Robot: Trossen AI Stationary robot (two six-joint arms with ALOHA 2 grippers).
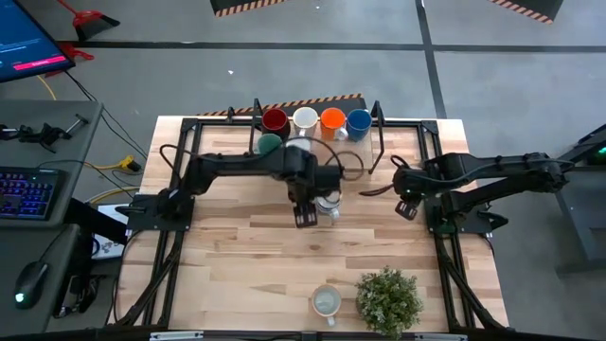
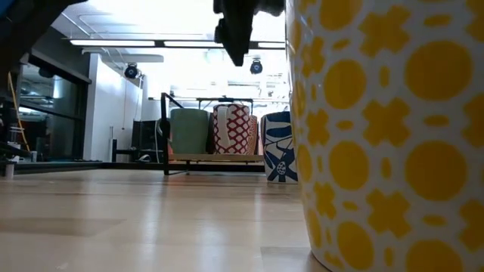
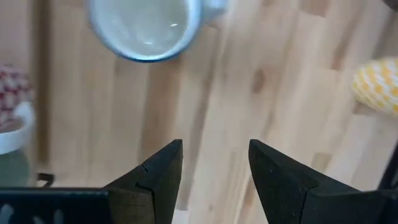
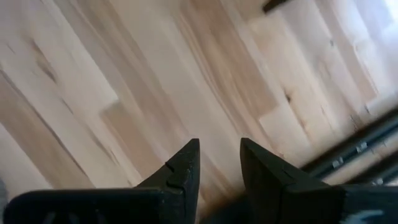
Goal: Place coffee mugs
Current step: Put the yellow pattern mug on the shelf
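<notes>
On the table (image 1: pixel 237 256) my left gripper (image 1: pixel 305 216) hung at the middle with its jaws apart and nothing between them; a white mug (image 1: pixel 329 204) stood just to its right, upright, mouth up, and looked empty. My right gripper (image 1: pixel 405 206) waited farther right, jaws partly apart over bare wood. The left arm was the nearer one. At the far edge stood a row of mugs: red (image 1: pixel 275 120), white (image 1: pixel 305 118), orange (image 1: pixel 332 118), blue (image 1: pixel 358 120), and a green one (image 1: pixel 270 144) in front. Another white mug (image 1: pixel 326 302) stood near, beside the plant (image 1: pixel 388 298).

Bright ceiling lights glare, low view; wrist views blurred.
</notes>
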